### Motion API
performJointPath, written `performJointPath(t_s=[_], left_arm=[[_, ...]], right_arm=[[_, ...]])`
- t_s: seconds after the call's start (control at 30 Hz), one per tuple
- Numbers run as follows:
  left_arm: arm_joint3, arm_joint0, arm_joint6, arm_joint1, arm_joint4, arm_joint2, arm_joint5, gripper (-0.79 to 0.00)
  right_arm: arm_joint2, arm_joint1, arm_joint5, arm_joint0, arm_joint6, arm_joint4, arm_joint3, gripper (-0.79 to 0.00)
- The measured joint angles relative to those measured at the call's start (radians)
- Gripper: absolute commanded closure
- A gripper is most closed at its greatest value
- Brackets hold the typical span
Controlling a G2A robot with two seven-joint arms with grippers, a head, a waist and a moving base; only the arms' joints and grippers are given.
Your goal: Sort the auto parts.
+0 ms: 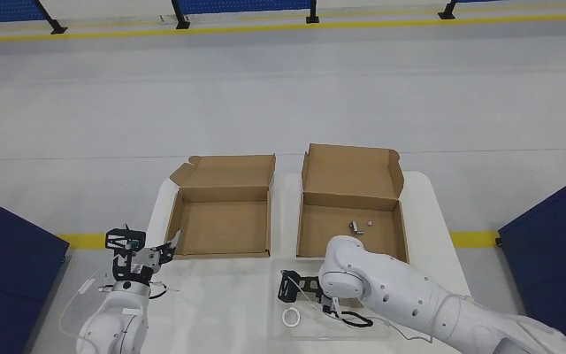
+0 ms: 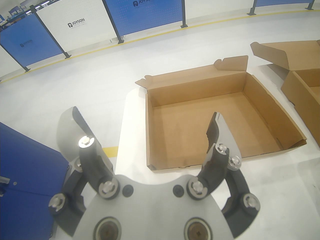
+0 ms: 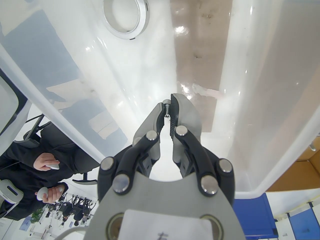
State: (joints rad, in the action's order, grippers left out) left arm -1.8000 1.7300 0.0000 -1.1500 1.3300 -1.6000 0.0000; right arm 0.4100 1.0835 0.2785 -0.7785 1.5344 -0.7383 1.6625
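Right tool tight around screw

There are two open cardboard boxes, a left box and a right box. Two small parts lie in the right box. There is one clear tray, one metal ring, one small bolt and two arms: left end effector, right end effector.

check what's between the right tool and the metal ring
Bare bin floor separates the right tool, gripping a bolt, from the metal ring; right wrist view.

Brand lettering on the partition panels
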Motion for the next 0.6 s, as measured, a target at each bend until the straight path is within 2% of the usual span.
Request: performJointPath(t_s=[0.1,0.2,0.43,0.6], left_arm=[[0.000,0.000,0.000,0.000,0.000,0.000,0.000,-0.785],[0.000,0.000,0.000,0.000,0.000,0.000,0.000,-0.785],[0.000,0.000,0.000,0.000,0.000,0.000,0.000,-0.785],[0.000,0.000,0.000,0.000,0.000,0.000,0.000,-0.785]], right_arm=[[0.043,-0.011,0.015,-0.012,-0.058,0.049,-0.005,0.000],[0.130,-0.042,0.070,-0.032,-0.083,0.162,0.002,0.000],[0.317,-0.150,0.184,-0.127,-0.177,0.478,0.015,0.000],[0.329,-0.219,0.264,-0.158,-0.257,0.692,0.021,0.000]])
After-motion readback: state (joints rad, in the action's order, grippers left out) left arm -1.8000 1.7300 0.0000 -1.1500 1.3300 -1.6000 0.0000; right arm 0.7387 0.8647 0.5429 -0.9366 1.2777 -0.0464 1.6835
